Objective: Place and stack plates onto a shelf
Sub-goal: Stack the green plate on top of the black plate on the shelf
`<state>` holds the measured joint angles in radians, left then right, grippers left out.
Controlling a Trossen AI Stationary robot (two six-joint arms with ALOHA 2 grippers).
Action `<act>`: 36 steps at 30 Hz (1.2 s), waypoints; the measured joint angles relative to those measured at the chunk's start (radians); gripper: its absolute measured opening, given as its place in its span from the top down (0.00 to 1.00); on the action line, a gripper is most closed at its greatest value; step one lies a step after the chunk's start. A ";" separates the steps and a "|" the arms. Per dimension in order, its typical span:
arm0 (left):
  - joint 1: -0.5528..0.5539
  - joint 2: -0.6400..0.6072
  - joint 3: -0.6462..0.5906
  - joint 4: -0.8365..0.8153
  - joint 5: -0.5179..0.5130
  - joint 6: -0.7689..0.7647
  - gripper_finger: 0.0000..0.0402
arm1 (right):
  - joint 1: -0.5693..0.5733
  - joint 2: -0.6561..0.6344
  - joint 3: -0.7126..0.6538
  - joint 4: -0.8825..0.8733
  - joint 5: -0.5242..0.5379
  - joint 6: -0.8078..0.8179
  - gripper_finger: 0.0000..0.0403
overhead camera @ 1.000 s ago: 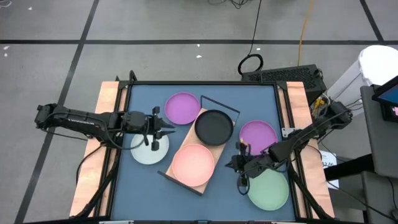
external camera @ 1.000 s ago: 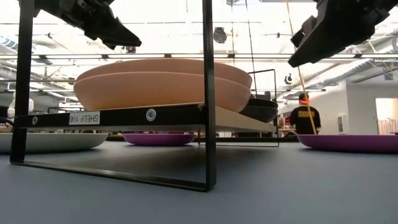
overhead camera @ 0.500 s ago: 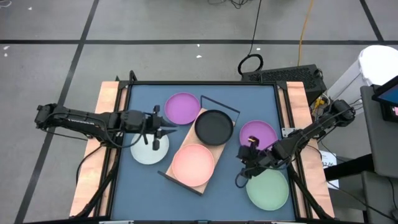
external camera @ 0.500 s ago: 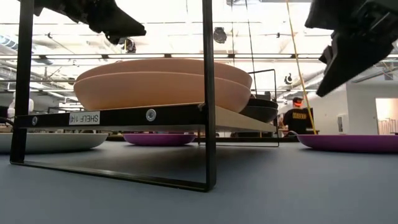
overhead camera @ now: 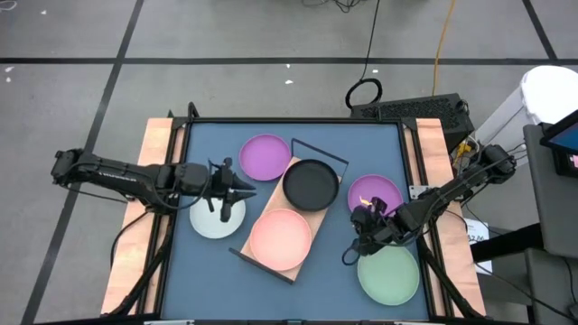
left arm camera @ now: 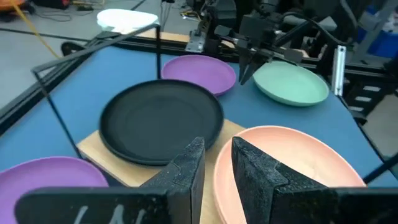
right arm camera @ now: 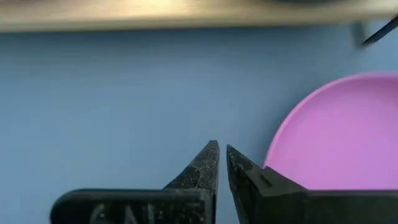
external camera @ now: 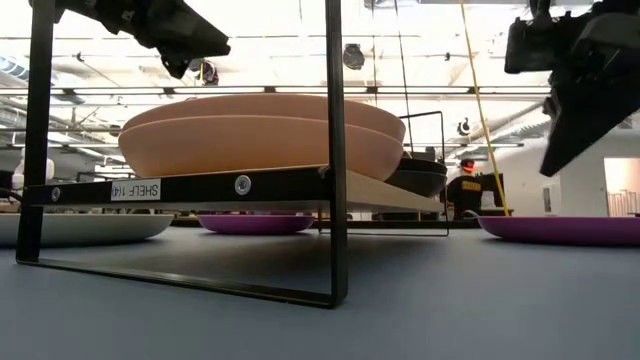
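The wooden shelf (overhead camera: 271,197) lies slantwise mid-table. Two stacked pink plates (external camera: 260,130) sit on its near end and a black plate (overhead camera: 311,183) on its far end. On the table rest a purple plate (overhead camera: 265,156), a second purple plate (overhead camera: 375,194), the pale green plate (overhead camera: 389,273) and the white-grey plate (overhead camera: 218,217). My left gripper (overhead camera: 242,190), fingers almost together and empty, hovers over the white-grey plate's far rim, pointing at the shelf. My right gripper (right arm camera: 222,155) is shut and empty, held above the table beside the second purple plate's (right arm camera: 336,137) near-left rim.
Wooden rails run along the table's left and right edges. The shelf's black wire frame (overhead camera: 321,152) rises at its far end and stands in front of the low view (external camera: 335,150). Bare blue mat (overhead camera: 208,271) lies near the table's near-left corner. A person stands far behind the table (external camera: 470,190).
My right gripper has swung from over the green plate's far-left rim toward the far edge, turning about, and now hangs by the second purple plate's near-left rim. My left gripper has edged toward the shelf. No plate has moved.
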<state>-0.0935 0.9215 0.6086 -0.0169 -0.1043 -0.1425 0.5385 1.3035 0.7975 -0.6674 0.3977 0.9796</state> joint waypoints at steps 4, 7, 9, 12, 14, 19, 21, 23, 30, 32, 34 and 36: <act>-0.035 0.000 0.000 0.002 0.000 -0.008 0.79 | 0.001 0.000 0.010 -0.003 -0.124 0.051 0.93; -0.059 0.000 0.000 0.015 0.000 -0.033 0.79 | 0.008 0.000 0.011 -0.005 -0.188 0.074 0.93; -0.075 0.000 0.000 0.020 0.000 -0.050 0.79 | 0.010 0.000 0.011 -0.030 -0.174 0.074 0.93; -0.101 0.000 0.000 0.020 0.000 -0.074 0.79 | 0.010 0.000 0.011 -0.055 -0.109 0.092 0.93; -0.118 0.000 0.000 0.020 0.000 -0.081 0.79 | 0.009 0.000 0.011 -0.052 -0.062 0.098 0.93; -0.146 0.001 0.000 0.020 -0.001 -0.058 0.79 | 0.006 0.000 0.011 -0.071 0.022 0.083 0.93; -0.150 0.001 0.000 0.020 -0.002 -0.039 0.79 | -0.003 0.000 0.011 -0.090 0.023 0.081 0.93; -0.150 0.001 0.000 0.020 -0.002 -0.021 0.79 | -0.012 0.000 0.011 -0.105 0.023 0.080 0.93; -0.150 0.001 0.000 0.020 -0.010 0.007 0.79 | -0.028 0.000 0.011 -0.108 0.013 0.035 0.89; -0.150 0.001 0.000 0.019 -0.010 0.006 0.79 | -0.028 0.000 0.011 -0.108 -0.006 0.046 0.85; -0.150 0.001 0.000 0.017 -0.010 0.006 0.79 | -0.028 0.000 0.011 -0.106 -0.012 0.068 0.80; -0.150 0.001 0.000 0.013 -0.011 0.006 0.79 | -0.028 0.000 0.011 -0.091 -0.051 0.091 0.75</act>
<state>-0.2431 0.9226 0.6086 -0.0035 -0.1149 -0.1368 0.5106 1.3033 0.8085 -0.7583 0.3465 1.0705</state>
